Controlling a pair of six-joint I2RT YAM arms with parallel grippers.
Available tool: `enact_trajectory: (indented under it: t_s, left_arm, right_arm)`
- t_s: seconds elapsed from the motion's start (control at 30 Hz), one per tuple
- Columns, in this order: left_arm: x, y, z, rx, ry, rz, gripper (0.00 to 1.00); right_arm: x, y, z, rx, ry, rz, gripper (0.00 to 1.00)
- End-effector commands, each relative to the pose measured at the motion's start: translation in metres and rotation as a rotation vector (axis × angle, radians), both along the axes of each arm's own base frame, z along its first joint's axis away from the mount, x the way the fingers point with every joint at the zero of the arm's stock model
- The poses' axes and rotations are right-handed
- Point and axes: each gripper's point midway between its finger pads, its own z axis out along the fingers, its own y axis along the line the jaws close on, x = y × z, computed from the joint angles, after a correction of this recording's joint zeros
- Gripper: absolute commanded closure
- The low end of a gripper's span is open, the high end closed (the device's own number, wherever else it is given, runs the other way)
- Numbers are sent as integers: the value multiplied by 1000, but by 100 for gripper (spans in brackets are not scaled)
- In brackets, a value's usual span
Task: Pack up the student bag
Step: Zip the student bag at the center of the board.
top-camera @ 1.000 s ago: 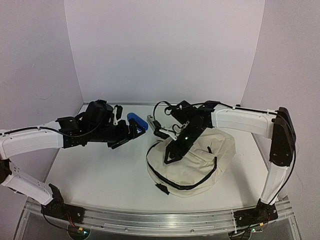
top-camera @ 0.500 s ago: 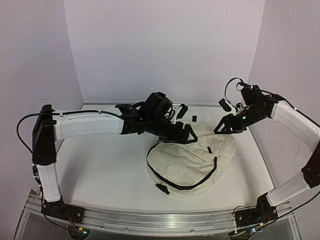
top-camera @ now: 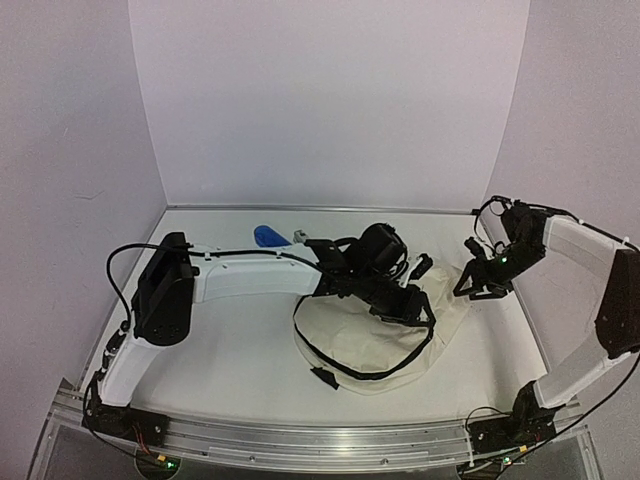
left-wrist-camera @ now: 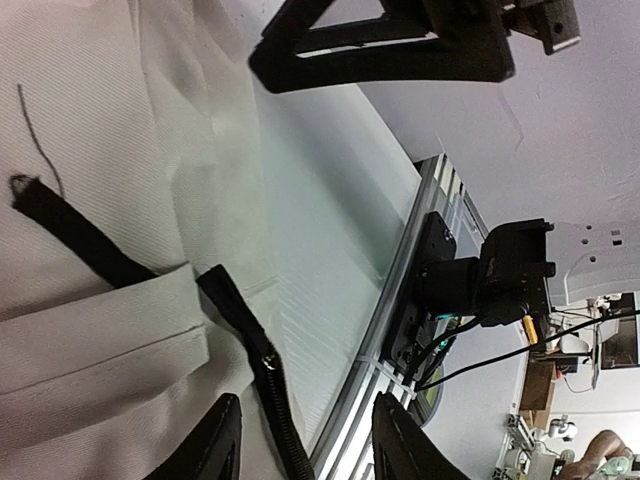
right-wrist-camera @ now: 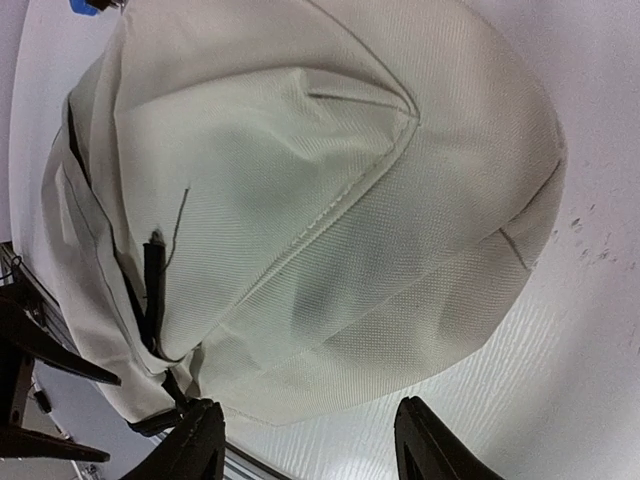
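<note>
Worktop (top-camera: 220, 340): white, flat, matte, w/ a fine ribbed grain up close. The student bag (top-camera: 375, 340) lies on it, right of centre, slumped into a soft rounded dome. Cream-beige woven cloth, tight twill texture, raised stitched seams meeting in a corner on the flank. A black zipper line (top-camera: 372, 372) curves along its near edge and ends in a black strap tab (top-camera: 322, 377) on the worktop.

My left end effector (left-wrist-camera: 305, 400) reaches across over the bag's upper part. Its fingers are partly spread w/ nothing clamped; a black zip strip lies below and between them, and I can't tell if it touches them. My right end effector (right-wrist-camera: 305, 440) hangs just beside the bag's right side, black hard-plastic fingers likewise spread apart and empty, bag cloth filling the wrist view below.

At the back of the worktop, well apart from the bag: a small glossy blue rounded item (top-camera: 268, 236) w/ a tiny pale piece (top-camera: 298, 238) just beside it, too small to identify. A thin dark loose thread (right-wrist-camera: 180, 215) lies on the bag cloth.
</note>
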Motion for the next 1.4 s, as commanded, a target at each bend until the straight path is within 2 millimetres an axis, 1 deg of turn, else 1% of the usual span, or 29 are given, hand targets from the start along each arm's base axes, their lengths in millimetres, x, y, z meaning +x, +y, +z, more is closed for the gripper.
enact_trajectory:
  t_s: [0.0,0.07,0.17,0.3,0.53,0.83,1.03,1.23,1.37]
  left_arm:
    - [-9,-18,20,-66,15,-28,56]
    - [-9,-21,15,-60,26,-20,56]
    - [-3,-24,8,-45,34,11,56]
    - [2,-28,-3,-21,39,41,55]
    - [15,-34,-10,2,23,94,55]
    - [32,-30,-22,59,-8,186,56]
    - [37,-27,-34,100,-20,220,56]
    - [41,-25,-42,129,-28,239,60]
    - [51,-15,-48,182,-54,306,61]
  right_arm:
    - [-8,8,-11,49,63,49,43]
    - [-8,11,-15,66,84,55,42]
    - [-9,15,-22,90,115,62,42]
    - [-9,17,-25,112,134,66,41]
    - [-10,20,-27,129,149,71,41]
    - [-10,22,-29,144,160,73,41]
    - [-10,23,-27,153,157,75,41]
    - [-10,24,-27,155,158,76,41]
    - [-10,24,-27,157,159,78,42]
